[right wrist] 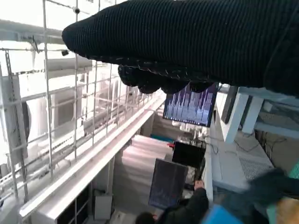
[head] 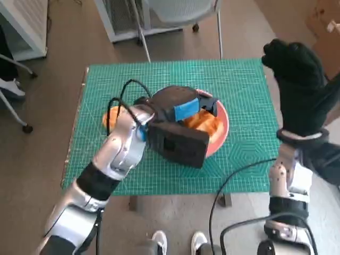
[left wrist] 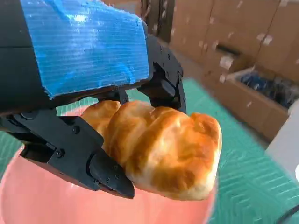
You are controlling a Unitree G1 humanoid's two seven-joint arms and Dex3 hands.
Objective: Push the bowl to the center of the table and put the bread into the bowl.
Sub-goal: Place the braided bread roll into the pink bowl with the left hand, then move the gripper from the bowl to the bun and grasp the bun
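— What have the black fingers [left wrist: 74,154] got?
— The left hand [head: 178,114] grips the bread [left wrist: 159,149], loaf lying crosswise between them, right above the pink bowl [head: 222,133] mid-mat.
— And the right hand [head: 300,90]?
— Raised off to the side, well apart, holding nothing I can see; I can't tell how its fingers lie. Only 1 hand matters: pointing nearly sideways.

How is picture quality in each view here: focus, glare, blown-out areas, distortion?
Left wrist view: the golden-brown bread and blue-taped left hand are sharp, with sheen on the tape; the cardboard boxes behind are blurred. Right wrist view: bright backlight washes out the white wire shelving, leaving the black-gloved right hand dark. Head view: evenly lit but soft, with wide-angle bending at the edges.
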